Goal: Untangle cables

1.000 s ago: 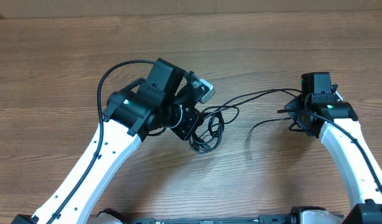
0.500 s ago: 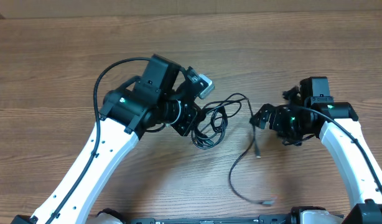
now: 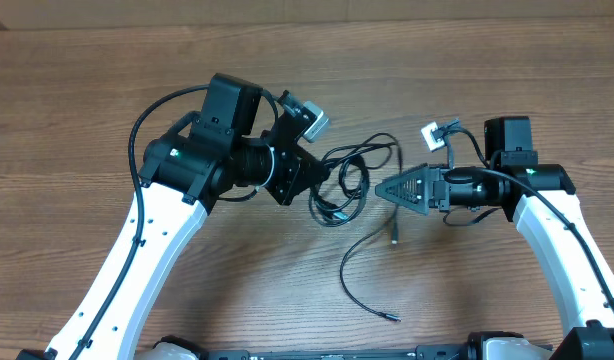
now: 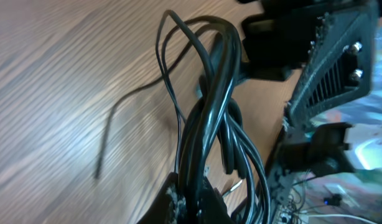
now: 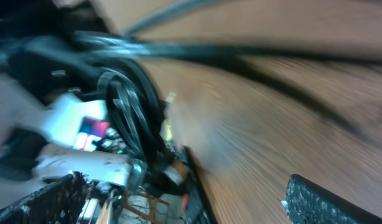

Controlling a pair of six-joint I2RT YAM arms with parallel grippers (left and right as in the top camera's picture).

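Note:
A tangled bundle of thin black cables [image 3: 339, 190] hangs between the two arms, a little right of the table's middle. My left gripper [image 3: 317, 195] is shut on the bundle's left side; in the left wrist view the cables [image 4: 209, 112] rise straight out of its closed fingertips [image 4: 194, 200]. One loose cable [image 3: 345, 275] curves across the table toward the front, a small plug [image 3: 394, 240] at its front end. My right gripper [image 3: 382, 189] points left at the bundle, open and holding nothing. In the blurred right wrist view the bundle [image 5: 134, 102] lies beyond the open right gripper [image 5: 185, 208].
The bare wooden table [image 3: 467, 70] stretches all around. A thicker black wire [image 3: 152, 125] loops off the left arm. The right arm's white camera mount [image 3: 439, 134] sticks up behind its gripper. The left arm's body [image 3: 202, 160] crowds the bundle's left side.
My right gripper has opened and let go of the cable end, then swung to point left at the bundle. The freed cable has dropped onto the table. The left arm has shifted slightly left.

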